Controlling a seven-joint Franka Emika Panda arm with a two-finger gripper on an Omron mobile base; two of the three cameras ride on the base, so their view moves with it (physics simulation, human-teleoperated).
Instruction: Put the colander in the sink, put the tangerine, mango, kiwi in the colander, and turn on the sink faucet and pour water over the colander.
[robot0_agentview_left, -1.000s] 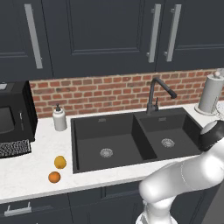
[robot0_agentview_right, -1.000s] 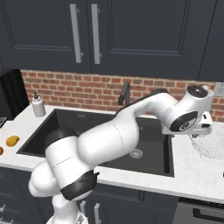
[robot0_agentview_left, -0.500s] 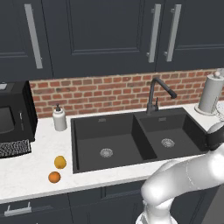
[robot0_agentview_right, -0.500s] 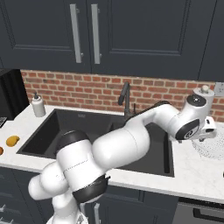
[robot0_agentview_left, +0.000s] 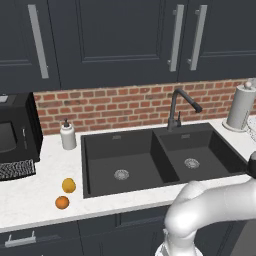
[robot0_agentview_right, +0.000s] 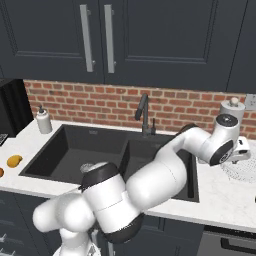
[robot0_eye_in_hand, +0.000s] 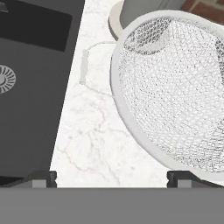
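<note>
colander (robot0_eye_in_hand: 175, 92) on counter right of sink (robot0_eye_in_hand: 30, 87), claw (robot0_eye_in_hand: 111, 178) wide, just above its rim

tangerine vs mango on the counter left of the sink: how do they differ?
Colour: the tangerine is deep orange, the mango paler yellow-orange.
Size: the mango looks slightly larger than the tangerine.
Place: the mango sits nearer the sink; the tangerine lies closer to the counter's front edge.
Both are small rounded fruits resting loose on the white marble counter, apart from each other.
</note>
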